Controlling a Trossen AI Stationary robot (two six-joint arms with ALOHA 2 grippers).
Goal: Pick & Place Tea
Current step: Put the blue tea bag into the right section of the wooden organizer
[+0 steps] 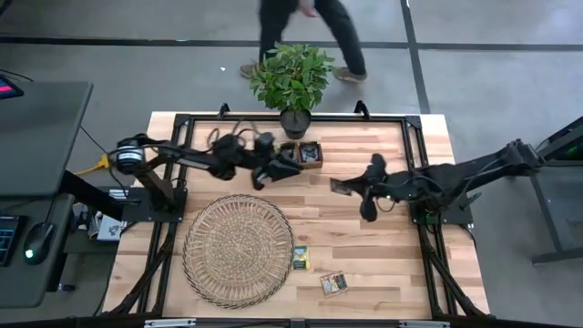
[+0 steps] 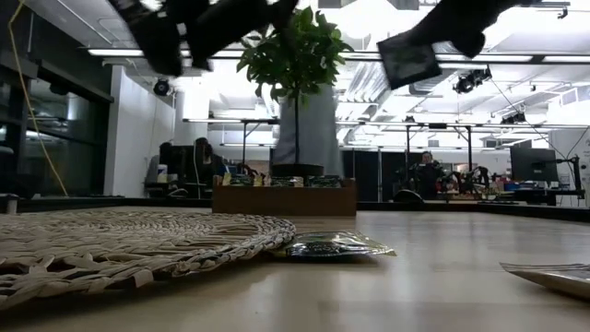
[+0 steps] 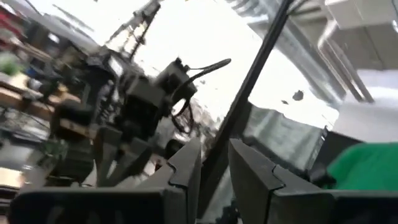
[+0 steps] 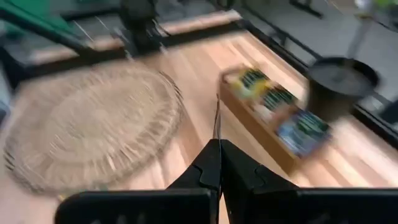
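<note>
Tray [image 1: 308, 153] holds sachets; right hand [image 1: 351, 188] grips sachet [image 1: 339, 187].

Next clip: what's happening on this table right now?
The right gripper is shut on a tea sachet, holding it in the air to the right of the wooden tray and the wicker mat. Two more sachets lie on the table beside the mat, which has none on it. The left gripper hovers by the tray, holding nothing.
</note>
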